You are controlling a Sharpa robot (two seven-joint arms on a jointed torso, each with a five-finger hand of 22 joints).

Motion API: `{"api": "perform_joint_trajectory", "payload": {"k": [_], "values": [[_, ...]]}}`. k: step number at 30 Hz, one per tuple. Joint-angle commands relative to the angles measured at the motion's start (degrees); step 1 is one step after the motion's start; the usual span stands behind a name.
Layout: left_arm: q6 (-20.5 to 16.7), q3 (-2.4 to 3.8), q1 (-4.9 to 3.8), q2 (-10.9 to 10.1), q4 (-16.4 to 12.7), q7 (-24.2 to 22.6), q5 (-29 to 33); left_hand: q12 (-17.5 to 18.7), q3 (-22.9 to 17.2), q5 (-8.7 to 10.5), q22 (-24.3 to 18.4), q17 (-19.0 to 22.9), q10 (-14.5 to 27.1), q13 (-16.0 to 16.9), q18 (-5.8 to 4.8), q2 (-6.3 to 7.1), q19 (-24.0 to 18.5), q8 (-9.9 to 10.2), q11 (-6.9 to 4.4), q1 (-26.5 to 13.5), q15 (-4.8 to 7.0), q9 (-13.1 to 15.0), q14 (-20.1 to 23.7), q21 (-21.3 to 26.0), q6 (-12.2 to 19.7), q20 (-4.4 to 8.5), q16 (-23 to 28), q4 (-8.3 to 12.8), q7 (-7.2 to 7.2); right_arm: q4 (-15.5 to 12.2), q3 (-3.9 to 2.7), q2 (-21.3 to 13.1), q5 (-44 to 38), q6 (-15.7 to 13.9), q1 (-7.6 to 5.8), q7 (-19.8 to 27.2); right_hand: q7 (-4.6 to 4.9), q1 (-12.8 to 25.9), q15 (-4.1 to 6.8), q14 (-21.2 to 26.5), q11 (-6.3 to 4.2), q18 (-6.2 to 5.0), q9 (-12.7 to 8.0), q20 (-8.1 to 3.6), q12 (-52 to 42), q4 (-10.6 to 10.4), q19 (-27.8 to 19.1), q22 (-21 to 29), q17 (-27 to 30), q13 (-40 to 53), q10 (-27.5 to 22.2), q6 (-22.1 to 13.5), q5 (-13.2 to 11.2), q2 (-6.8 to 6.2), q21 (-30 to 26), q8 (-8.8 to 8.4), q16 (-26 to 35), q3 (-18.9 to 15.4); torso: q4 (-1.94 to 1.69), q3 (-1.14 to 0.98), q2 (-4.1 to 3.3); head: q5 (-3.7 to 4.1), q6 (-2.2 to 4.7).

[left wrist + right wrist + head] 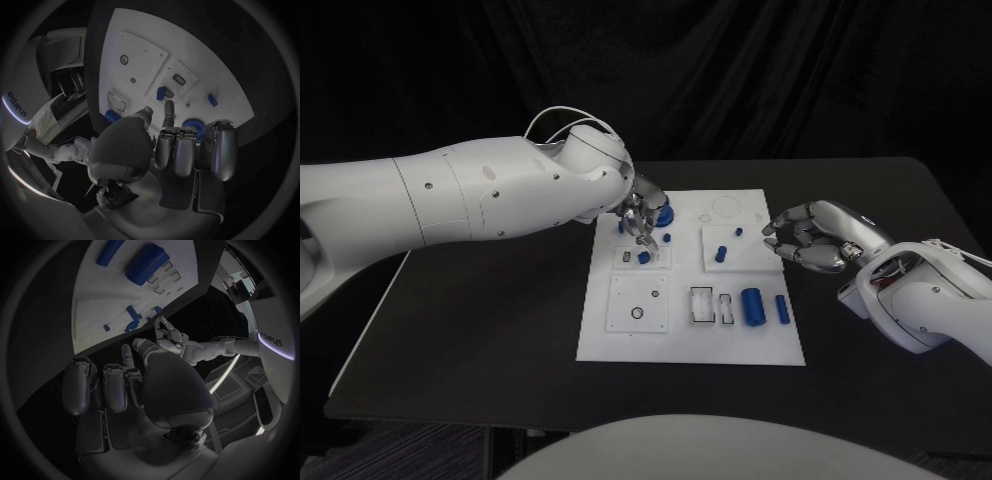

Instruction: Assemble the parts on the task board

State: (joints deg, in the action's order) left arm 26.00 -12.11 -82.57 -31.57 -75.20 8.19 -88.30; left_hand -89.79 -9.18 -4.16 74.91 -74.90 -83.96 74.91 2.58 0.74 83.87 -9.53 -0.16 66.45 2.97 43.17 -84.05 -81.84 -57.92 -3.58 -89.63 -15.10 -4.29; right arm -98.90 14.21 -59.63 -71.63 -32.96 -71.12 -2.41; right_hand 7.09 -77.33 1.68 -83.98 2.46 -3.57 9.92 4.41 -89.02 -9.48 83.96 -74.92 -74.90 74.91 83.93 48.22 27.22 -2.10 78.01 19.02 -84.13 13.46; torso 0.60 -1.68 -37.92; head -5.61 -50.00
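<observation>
The table (473, 330) is black and plain; the task board (733, 345) on it is white, with small black-rimmed holes and dark-outlined rectangular slots; the parts are blue: a round disc (664, 214) near the board's far edge, a cylinder (753, 306) and a thinner bar (782, 309) towards its near right corner, small pegs (720, 253) mid-board; both arms are white; the left hand (640, 217) and right hand (803, 240) are silver with darker grey finger pads.

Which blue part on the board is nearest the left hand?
The small blue part at the left fingertips, on the small slotted plate; the two cylinders lie nearer the robot.
</observation>
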Motion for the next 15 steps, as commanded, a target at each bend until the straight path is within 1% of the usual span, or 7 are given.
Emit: {"api": "perform_joint_trajectory", "payload": {"k": [1, 3, 8, 15], "values": [[0.8, 0.05, 0.42, 0.0, -0.1, 0.8, 0.6, -0.2, 0.3, -0.53, 12.3, -15.1, -6.0, 15.1, -0.44, -0.44, 0.9, 0.4, 0.43, 0.1, -0.34, -0.2, -5.9, 0.5, 0.3, -0.12, -0.4, -0.1, -0.08, -0.1, -0.03, 0.0, 0.2, -1.1, -0.07, 0.5, -0.08, 0.5, 0.28, -4.7, -0.19, 0.4, 0.1, -0.3, 0.0, -0.1, 1.2, -8.9, -9.5, 12.3, 3.7, 0.2, 0.2, -0.15, 0.3, -0.03, -0.2, 0.3, 0.02, 0.02, 0.03, -0.01, 0.0], [0.8, 0.05, 0.66, -0.1, -0.1, 0.8, 0.6, -0.2, 0.3, -0.73, 12.2, -15.1, -6.0, 15.1, -0.43, -0.47, 0.9, 0.6, 0.44, 0.2, -0.36, -0.3, -5.9, 0.6, 0.2, -0.15, -0.4, 0.0, -0.08, -0.1, -0.03, 0.0, 0.2, -1.0, -0.07, 0.5, -0.08, 0.5, 0.28, -4.7, -0.19, 0.4, 0.1, -0.3, 0.0, -0.1, 1.2, -8.9, -9.5, 12.3, 3.7, 0.2, 0.2, -0.15, 0.3, -0.03, -0.2, 0.3, 0.01, 0.03, 0.01, -0.01, 0.0], [0.4, 0.05, 1.36, -0.1, -0.2, 0.8, 0.6, -0.2, 0.2, -1.05, 12.2, -15.1, -6.0, 15.1, -0.38, -0.49, 0.8, 1.0, 0.47, 0.7, -0.4, -0.5, -5.9, 0.7, 0.2, -0.2, -0.4, 0.3, -0.1, -0.1, -0.03, 0.0, 0.2, -0.9, -0.06, 0.5, -0.08, 0.5, 0.28, -4.7, -0.19, 0.4, 0.1, -0.3, 0.0, -0.1, 1.2, -8.9, -9.5, 12.3, 3.7, 0.2, 0.2, -0.15, 0.3, -0.03, -0.2, 0.3, -0.03, -0.08, 0.1, 0.11, 0.0], [0.1, 0.05, 1.86, -0.2, -0.1, 0.8, 0.6, -0.2, 0.1, -1.23, 12.0, -15.1, -6.0, 15.1, -0.25, -0.49, 0.4, 1.4, 0.52, 1.2, -0.44, -0.7, -5.9, 1.3, 0.3, -0.26, -0.4, 0.7, -0.17, -0.1, -0.03, 0.0, 0.2, -0.8, -0.06, 0.4, -0.08, 0.5, 0.28, -4.7, -0.19, 0.4, 0.1, -0.3, 0.0, -0.1, 1.2, -8.9, -9.5, 12.3, 3.7, 0.2, 0.2, -0.15, 0.3, -0.03, -0.2, 0.3, -0.07, -0.08, 0.17, 0.14, 0.0]]}}
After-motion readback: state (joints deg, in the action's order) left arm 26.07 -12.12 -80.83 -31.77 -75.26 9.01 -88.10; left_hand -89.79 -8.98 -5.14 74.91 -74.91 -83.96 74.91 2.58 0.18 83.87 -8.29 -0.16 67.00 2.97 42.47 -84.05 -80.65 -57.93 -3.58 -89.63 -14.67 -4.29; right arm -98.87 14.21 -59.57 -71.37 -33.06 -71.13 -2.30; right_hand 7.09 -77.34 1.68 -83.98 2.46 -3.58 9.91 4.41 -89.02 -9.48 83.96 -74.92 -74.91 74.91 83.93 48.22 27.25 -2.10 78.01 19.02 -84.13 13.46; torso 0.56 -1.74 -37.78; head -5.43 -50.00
